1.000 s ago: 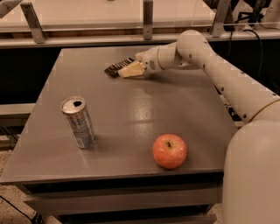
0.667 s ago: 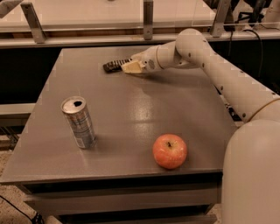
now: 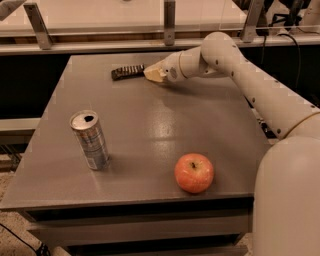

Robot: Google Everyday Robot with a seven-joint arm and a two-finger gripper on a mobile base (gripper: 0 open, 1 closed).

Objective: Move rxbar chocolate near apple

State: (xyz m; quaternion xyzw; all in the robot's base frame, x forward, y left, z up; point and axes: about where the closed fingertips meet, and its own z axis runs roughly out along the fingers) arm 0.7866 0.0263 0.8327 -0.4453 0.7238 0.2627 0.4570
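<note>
A flat grey matte table (image 3: 150, 130) with a stepped dark frame under its near edge fills the scene, a soft sheen of overhead light at its middle. Along the far side runs a pale metal rail (image 3: 90, 48) with grey upright posts (image 3: 169, 22), and a cream surface (image 3: 100, 15) lies beyond. Speckled beige floor (image 3: 11, 232) shows near left. The gripper (image 3: 152, 74) sits low over the table's far part.

A silver drink can (image 3: 90, 140) stands upright on the grey table's (image 3: 150, 125) front-left area.
</note>
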